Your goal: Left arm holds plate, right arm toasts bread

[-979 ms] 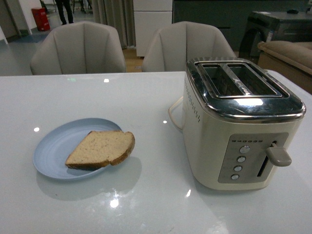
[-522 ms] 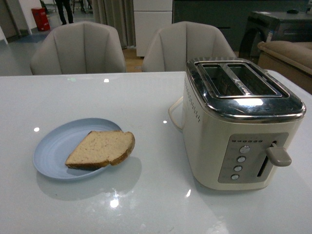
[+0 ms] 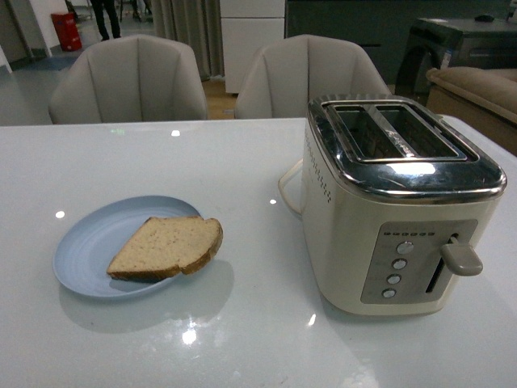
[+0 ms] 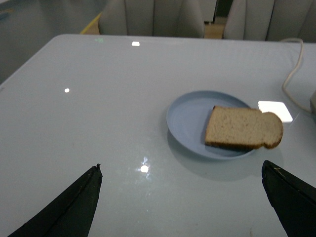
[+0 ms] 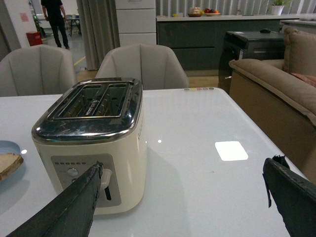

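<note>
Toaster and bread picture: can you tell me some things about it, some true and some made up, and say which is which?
1. The bread lies on the blue plate. True.
2. The toaster stands on the white table, to the right of the plate in the front view. True.
3. A slice of bread sits inside the toaster. False: both slots are empty.
4. The left gripper is clamped on the plate. False: it is open and apart from the plate.
5. The right gripper is open and holds nothing. True.
</note>
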Controlling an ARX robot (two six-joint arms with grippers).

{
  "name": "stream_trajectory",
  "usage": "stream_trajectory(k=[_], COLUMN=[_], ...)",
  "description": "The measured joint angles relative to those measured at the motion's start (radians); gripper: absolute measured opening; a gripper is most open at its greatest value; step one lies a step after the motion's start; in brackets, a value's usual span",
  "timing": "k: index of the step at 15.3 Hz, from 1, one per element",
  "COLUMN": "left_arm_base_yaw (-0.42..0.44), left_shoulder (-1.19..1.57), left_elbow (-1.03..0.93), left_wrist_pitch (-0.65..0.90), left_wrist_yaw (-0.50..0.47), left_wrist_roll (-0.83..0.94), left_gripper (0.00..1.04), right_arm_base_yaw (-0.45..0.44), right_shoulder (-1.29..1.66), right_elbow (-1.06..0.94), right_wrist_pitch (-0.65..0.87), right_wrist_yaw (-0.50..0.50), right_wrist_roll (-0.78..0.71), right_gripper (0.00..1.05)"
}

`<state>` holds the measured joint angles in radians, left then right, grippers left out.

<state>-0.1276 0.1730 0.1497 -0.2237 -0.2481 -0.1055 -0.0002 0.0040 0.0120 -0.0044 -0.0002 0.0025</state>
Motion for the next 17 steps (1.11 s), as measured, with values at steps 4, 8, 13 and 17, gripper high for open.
stream_trajectory(k=[4,8,13,17], left_arm_base_yaw=[0.032,0.248,0.267,0.241], left_shoulder=[-0.002,0.209,1.195,1.713], left_elbow=[0.062,0.064,0.382,0.663], left_wrist_pitch=[0.021,0.280,0.830,0.831], left_wrist_yaw=[0.050,0.268,0.351,0.310], left_wrist_roll=[0.000,0.053,0.134,0.172], left_gripper=[0.98,0.98,0.98,0.98], right_arm_base_yaw=[0.000,0.000,0.000,0.000], right_shoulder=[0.000,0.000,0.000,0.000], right_elbow=[0.000,0.000,0.000,0.000], right_wrist_pitch=[0.001,0.001,0.001,0.001], right_wrist_yaw=[0.000,0.000,0.000,0.000], right_wrist_roll=[0.000,0.000,0.000,0.000], right_gripper=[0.98,0.98,0.98,0.98])
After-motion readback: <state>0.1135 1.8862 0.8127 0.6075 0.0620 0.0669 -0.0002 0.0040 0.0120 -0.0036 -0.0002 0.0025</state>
